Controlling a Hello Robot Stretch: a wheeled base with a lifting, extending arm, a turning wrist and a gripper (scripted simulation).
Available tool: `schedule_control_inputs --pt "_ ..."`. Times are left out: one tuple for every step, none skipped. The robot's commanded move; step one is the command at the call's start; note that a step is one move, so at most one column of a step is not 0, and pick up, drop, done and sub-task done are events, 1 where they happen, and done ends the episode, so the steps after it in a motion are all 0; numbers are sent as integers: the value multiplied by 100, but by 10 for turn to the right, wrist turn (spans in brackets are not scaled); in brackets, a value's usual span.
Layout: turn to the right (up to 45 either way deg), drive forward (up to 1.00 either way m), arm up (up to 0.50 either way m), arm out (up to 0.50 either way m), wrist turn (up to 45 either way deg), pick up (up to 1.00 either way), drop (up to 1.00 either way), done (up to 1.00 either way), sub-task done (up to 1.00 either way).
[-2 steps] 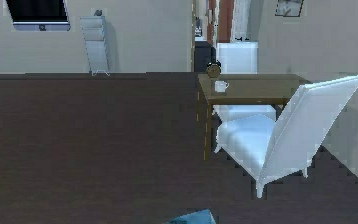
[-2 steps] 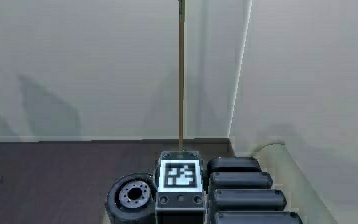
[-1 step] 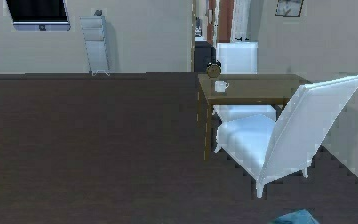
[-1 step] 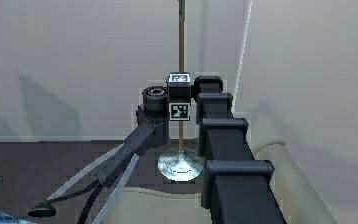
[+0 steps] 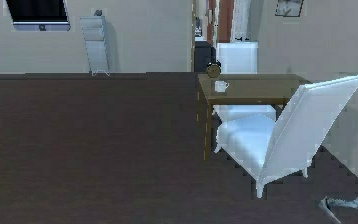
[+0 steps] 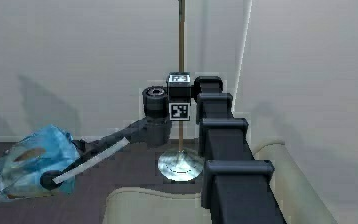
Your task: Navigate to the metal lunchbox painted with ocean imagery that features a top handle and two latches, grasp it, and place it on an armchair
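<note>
At the arm's far end, the gripper (image 6: 75,165) held the blue, ocean-painted metal lunchbox (image 6: 32,160) clear of the dark floor, so finding and grasping it looked done. A beige upholstered seat (image 6: 152,205) lay beneath the arm, probably the armchair. Setting the lunchbox onto it was not yet done.
</note>
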Motion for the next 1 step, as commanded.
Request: schedule_control_inputs --pt "0 0 0 0 450 0 0 0 0"
